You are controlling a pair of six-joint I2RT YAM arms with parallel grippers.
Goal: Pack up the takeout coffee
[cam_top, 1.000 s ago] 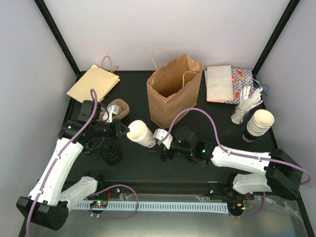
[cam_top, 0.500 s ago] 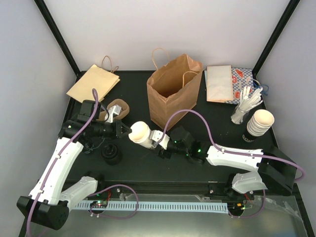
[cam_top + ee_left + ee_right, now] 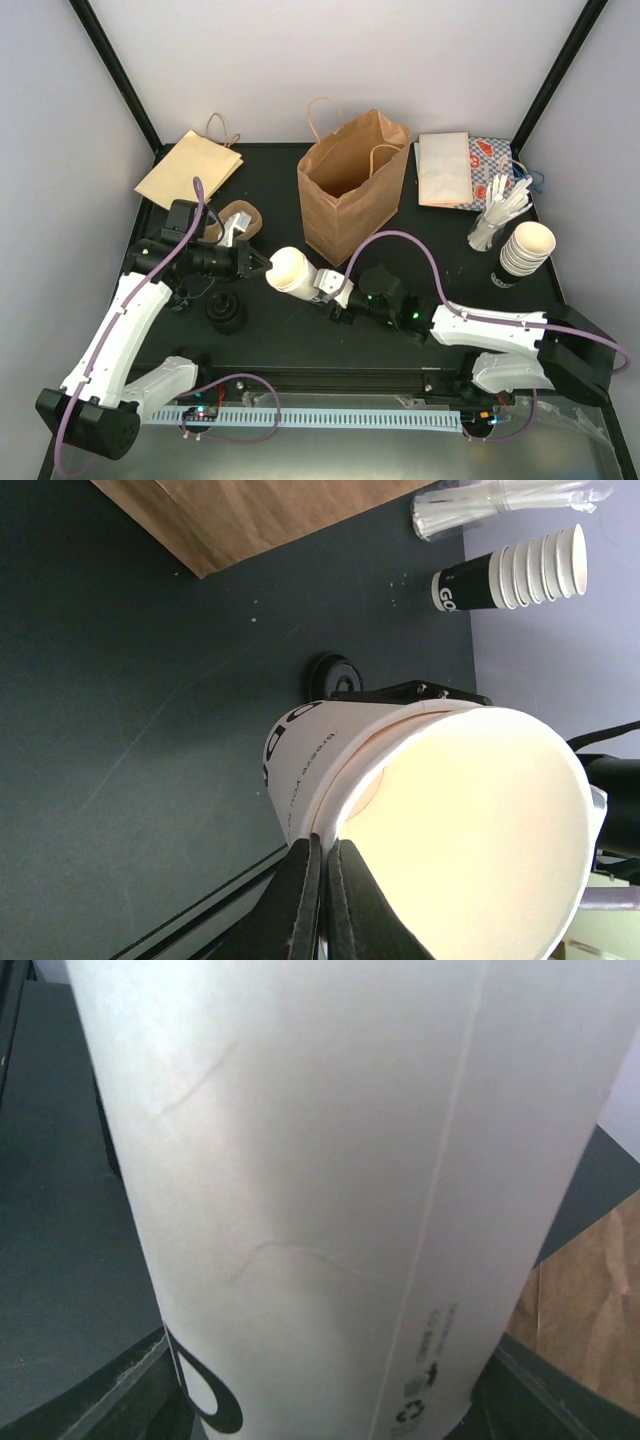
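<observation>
The takeout coffee (image 3: pixel 292 270) is a nested pair of white paper cups with dark print, held on its side above the table in front of the brown bag. My left gripper (image 3: pixel 262 265) is shut on its rim; in the left wrist view the two black fingers (image 3: pixel 300 880) pinch the cup wall, one outside and one inside the cream mouth (image 3: pixel 460 820). My right gripper (image 3: pixel 322 283) has come from the right and grips the cups' base end. The outer cup's side (image 3: pixel 330 1160) fills the right wrist view, with dark fingers (image 3: pixel 110 1400) pressed against it on both sides.
An open brown paper bag (image 3: pixel 350 185) stands just behind the cups. A flat folded bag (image 3: pixel 190 165) and a brown cup carrier (image 3: pixel 238 220) are at the back left. A black lid (image 3: pixel 226 312) lies front left. A cup stack (image 3: pixel 525 250), cutlery (image 3: pixel 500 215) and napkins (image 3: pixel 445 168) sit at right.
My right gripper narrowed its jaws onto the cups' base end. The cups and my left gripper drifted slightly to the right.
</observation>
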